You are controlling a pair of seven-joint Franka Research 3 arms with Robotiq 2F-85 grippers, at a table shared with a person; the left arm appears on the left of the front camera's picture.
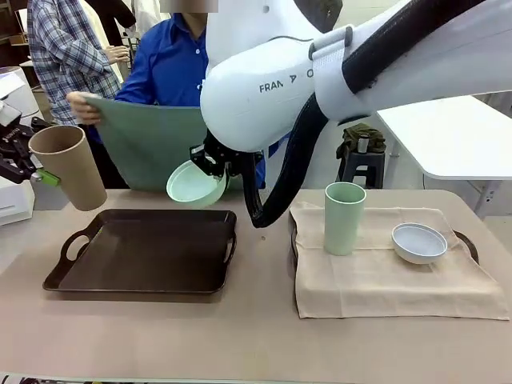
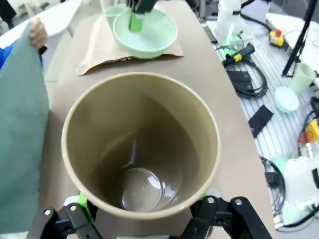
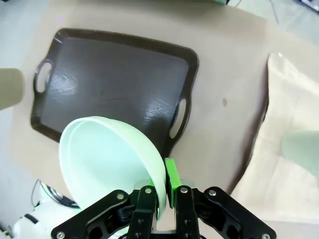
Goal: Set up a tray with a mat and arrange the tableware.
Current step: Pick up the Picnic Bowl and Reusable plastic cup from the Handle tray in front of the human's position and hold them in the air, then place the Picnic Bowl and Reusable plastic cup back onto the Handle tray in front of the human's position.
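Tan cup clamped in L gripper, mid-left. R gripper pinches mint bowl rim, over bare tray's upper edge.

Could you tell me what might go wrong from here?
The right tool pinches the tilted mint-green bowl by its rim alone, so it may slip. It hangs near the dark tray's far edge, where the person's green mat could catch it. The left tool's tilted tan cup could slip.
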